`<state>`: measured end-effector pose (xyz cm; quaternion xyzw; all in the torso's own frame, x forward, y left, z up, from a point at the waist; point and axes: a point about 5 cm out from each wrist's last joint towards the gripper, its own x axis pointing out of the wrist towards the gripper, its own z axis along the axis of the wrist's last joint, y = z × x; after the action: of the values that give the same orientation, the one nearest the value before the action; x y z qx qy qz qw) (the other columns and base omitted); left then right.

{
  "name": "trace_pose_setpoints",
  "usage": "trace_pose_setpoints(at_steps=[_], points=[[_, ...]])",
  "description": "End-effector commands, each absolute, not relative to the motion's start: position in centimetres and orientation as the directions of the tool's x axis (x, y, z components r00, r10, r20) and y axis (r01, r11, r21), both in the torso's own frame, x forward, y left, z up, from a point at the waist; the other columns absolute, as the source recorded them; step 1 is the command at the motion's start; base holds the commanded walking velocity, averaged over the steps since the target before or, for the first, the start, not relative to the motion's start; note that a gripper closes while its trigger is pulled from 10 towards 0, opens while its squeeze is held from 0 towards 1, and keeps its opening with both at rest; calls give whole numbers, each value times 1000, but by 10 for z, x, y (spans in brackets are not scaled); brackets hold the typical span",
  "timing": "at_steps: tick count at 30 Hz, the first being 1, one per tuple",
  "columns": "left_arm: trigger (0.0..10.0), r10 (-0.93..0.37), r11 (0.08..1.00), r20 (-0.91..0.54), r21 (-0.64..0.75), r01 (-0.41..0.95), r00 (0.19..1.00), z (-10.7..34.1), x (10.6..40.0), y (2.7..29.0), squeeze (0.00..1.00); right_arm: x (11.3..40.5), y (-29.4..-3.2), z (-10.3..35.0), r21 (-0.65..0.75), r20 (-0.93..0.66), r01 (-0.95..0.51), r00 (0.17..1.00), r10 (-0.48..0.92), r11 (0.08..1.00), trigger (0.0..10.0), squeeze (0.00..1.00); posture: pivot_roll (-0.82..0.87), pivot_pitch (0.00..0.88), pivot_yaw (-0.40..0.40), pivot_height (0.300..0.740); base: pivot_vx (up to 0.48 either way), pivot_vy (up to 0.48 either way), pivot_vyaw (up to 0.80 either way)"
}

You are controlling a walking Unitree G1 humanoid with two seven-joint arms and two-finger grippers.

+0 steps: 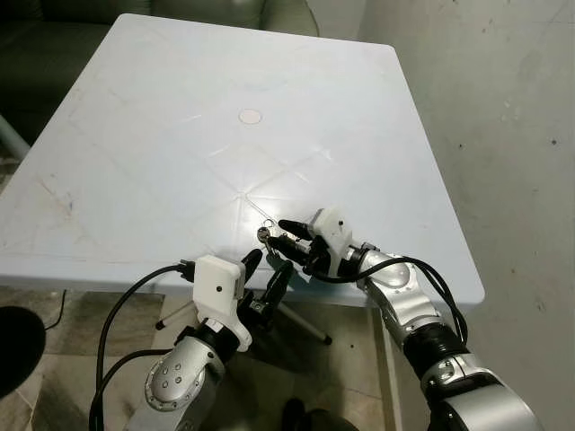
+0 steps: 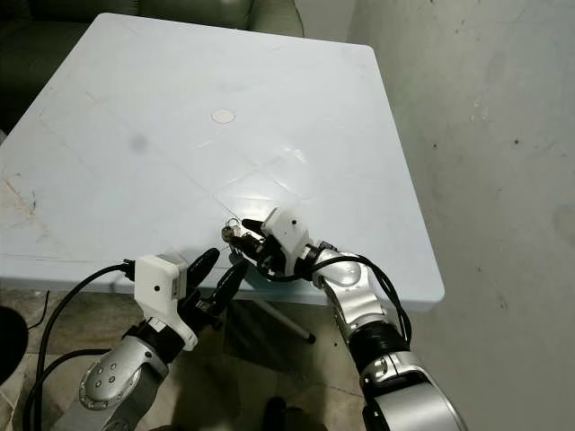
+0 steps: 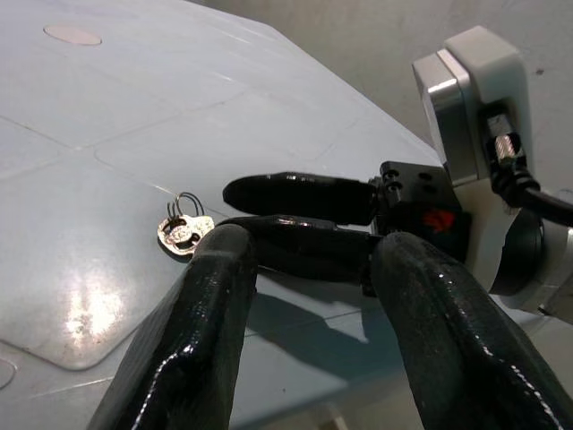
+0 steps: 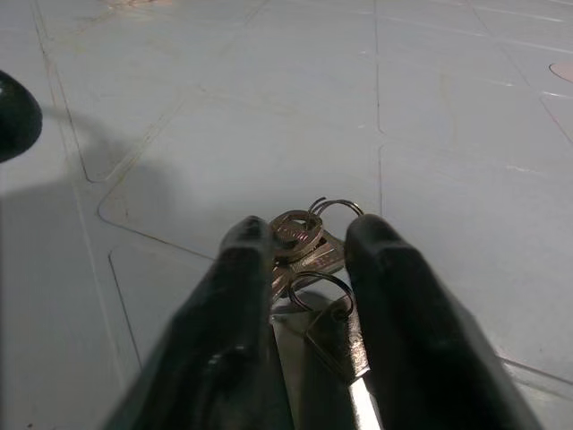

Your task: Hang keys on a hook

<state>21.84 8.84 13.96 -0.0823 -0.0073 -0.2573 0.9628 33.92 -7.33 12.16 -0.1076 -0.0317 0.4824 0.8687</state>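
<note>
The keys (image 4: 309, 246) lie on the white tabletop (image 1: 225, 135) near its front edge, a small bunch on a wire ring, and the right gripper (image 1: 280, 235) is the one on them: in the right wrist view its two black fingers (image 4: 242, 296) stand on either side of the bunch, jaws apart with the keys between them, the ring poking out just beyond the fingertips. Whether the fingers already press on the metal cannot be told. The bunch's long axis runs roughly along the fingers, so a straight close should catch it across its narrow width. The left gripper (image 1: 265, 274) hangs just off the tabletop's front edge, jaws apart and holding nothing, pointed toward the keys but farther from them. No hook is visible.
</note>
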Motion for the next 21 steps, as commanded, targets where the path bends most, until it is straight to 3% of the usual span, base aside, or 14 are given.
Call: trace_pose_setpoints(at_steps=[1, 2, 3, 4, 7, 8, 9, 10, 11, 21], points=[[10000, -503, 847, 65, -161, 506, 862, 143, 217, 85, 0, 337, -76, 116, -216, -68, -831, 536, 841, 512, 1765, 0, 121, 221, -108, 740, 0, 0, 0], [10000, -502, 847, 66, -163, 505, 863, 143, 216, 85, 0, 337, -76, 115, -217, -68, -831, 537, 841, 512, 1255, 0, 122, 222, -109, 740, 0, 0, 0], [10000, -501, 848, 66, -164, 505, 863, 143, 216, 85, 0, 337, -76, 115, -219, -69, -830, 537, 841, 512, 1373, 0, 123, 222, -109, 740, 0, 0, 0], [10000, -501, 847, 66, -165, 505, 863, 143, 216, 85, 0, 337, -76, 115, -217, -72, -831, 537, 840, 512, 2549, 0, 123, 222, -109, 740, 0, 0, 0], [10000, -501, 847, 65, -165, 505, 863, 143, 215, 84, 0, 337, -75, 114, -220, -75, -832, 535, 842, 509, 2667, 0, 124, 224, -110, 740, 0, 0, 0], [10000, -501, 847, 66, -167, 504, 863, 143, 215, 84, 0, 337, -74, 113, -226, -81, -829, 539, 838, 511, 4667, 0, 125, 223, -110, 740, 0, 0, 0], [10000, -500, 848, 67, -167, 504, 863, 144, 215, 84, 0, 337, -74, 113, -226, -85, -829, 539, 838, 511, 7686, 0, 125, 224, -111, 740, 0, 0, 0], [10000, -500, 848, 67, -167, 504, 863, 144, 215, 84, 0, 337, -74, 113, -226, -85, -829, 539, 838, 511, 7686, 0, 125, 224, -111, 740, 0, 0, 0], [10000, -500, 848, 66, -167, 503, 864, 144, 215, 84, 0, 337, -74, 113, -227, -90, -829, 541, 836, 511, 10000, 0, 126, 226, -110, 740, 0, 0, 0], [10000, -496, 848, 67, -175, 499, 866, 144, 214, 84, 0, 338, -74, 112, -234, -101, -822, 551, 828, 519, 10000, 0, 130, 225, -112, 740, 0, 0, 0]])
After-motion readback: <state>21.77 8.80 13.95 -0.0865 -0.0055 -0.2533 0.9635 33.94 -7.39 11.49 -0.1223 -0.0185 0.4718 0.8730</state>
